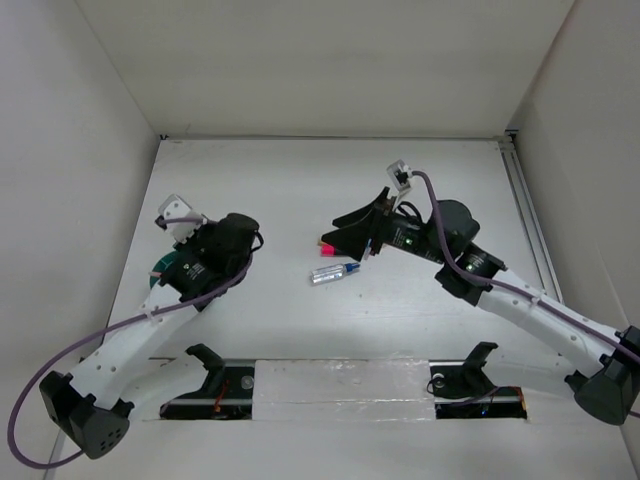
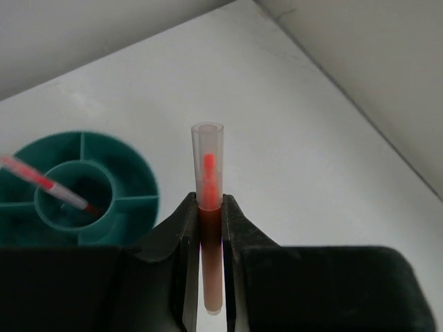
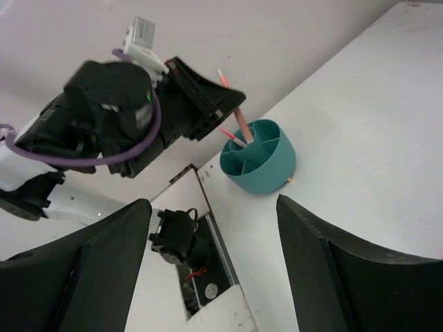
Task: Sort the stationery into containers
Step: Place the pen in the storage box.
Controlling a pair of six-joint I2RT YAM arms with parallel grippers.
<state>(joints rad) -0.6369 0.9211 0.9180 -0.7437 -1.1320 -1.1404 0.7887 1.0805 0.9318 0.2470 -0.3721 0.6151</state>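
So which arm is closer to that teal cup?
Left. The left gripper, shut on an orange pen, is right beside the cup; the right gripper, open, is away across the table.

A white table [image 1: 290, 190] stands between plain white walls [image 1: 70, 120].

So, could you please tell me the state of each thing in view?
Left hand: shut on thin orange pencil.
Thin orange pencil: held, not released.
Round teal plastic cup: upright, another pencil inside.
Right hand: open, empty.
Clear blue-capped bottle: lying on table.
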